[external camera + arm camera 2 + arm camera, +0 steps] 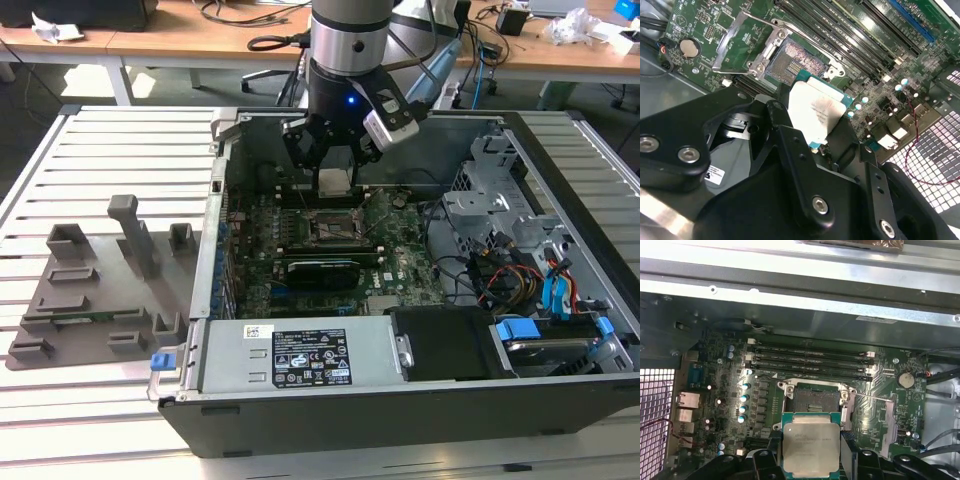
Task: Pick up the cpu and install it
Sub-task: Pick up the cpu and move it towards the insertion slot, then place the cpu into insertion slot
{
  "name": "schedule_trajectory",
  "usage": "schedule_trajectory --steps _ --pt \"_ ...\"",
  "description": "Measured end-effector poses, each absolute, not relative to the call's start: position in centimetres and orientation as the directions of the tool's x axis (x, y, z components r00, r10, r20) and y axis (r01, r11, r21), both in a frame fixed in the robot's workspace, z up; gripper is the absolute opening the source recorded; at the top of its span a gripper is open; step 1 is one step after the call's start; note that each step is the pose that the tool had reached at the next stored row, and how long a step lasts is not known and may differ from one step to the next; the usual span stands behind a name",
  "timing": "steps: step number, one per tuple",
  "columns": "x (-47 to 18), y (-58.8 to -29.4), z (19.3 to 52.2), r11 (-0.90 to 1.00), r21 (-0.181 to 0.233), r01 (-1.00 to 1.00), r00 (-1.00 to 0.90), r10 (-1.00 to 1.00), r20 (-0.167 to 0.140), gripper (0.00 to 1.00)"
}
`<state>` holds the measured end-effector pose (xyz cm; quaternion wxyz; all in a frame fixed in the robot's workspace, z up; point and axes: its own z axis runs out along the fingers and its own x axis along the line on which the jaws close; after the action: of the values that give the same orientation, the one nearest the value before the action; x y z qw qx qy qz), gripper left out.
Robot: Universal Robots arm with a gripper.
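Gripper [333, 176] is clamped on the cpu [333, 183], one black finger on each side edge. In the exterior view the cpu hangs inside the open computer case [400, 412], just at 12 o'clock of the socket [336, 226] and clear of it, not seated. Both wrist views show its silver top [817, 112] [811, 447] between the fingers, with the socket [816, 399] bare and its pins showing. The socket's metal frame [747, 42] is flipped open. In the exterior view a long black card [325, 270] lies at 6 o'clock of the socket on the motherboard [405, 255]. Grey fixture tray [90, 300] sits on the slatted table [120, 140], at 9 o'clock of the case.
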<state>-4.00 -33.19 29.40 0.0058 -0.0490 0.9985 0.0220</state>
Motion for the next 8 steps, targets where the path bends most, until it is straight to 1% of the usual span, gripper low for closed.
schedule_trajectory --steps 8 --pt "-3.98 -33.19 29.40 0.995 0.043 -0.088 -0.996 -0.088 -0.014 0.55"
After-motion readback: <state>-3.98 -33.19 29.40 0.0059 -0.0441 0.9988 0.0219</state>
